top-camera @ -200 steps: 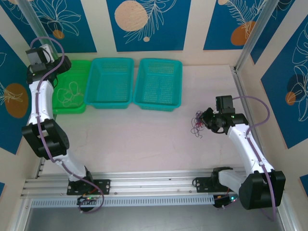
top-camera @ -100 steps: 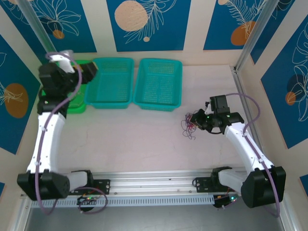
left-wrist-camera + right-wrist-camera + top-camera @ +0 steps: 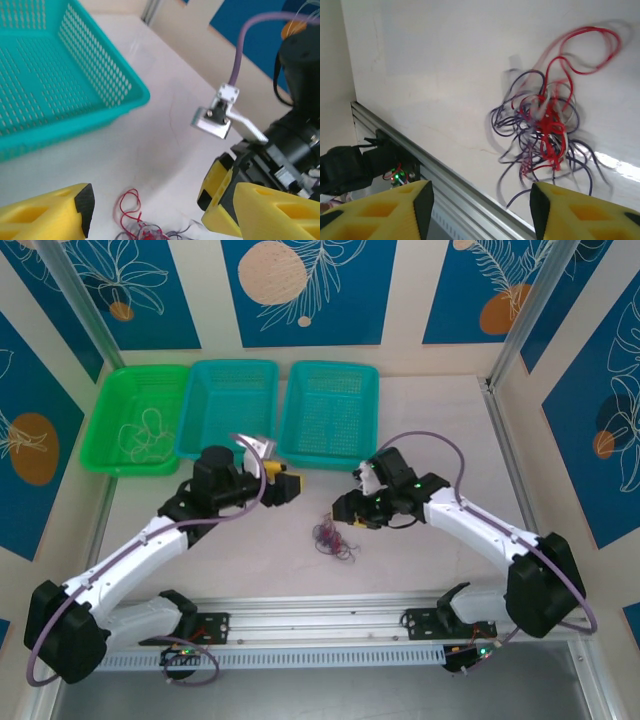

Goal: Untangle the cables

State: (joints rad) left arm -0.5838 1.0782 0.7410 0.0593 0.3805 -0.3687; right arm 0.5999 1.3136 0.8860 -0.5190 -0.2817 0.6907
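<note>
The pale tabletop [image 3: 430, 420] stands inside cream walls with blue leaf-painted panels [image 3: 310, 310]. A green basket [image 3: 145, 369] and two teal baskets [image 3: 235, 364] line its far edge. The cables [image 3: 330, 538] lie tangled at mid-table, near the left pincer [image 3: 290, 485] and right pincer [image 3: 345, 512], both released and empty.

arms [image 3: 130, 558]: white links, black joints | wiring [image 3: 425, 435]: lilac | jaws: yellow
</note>
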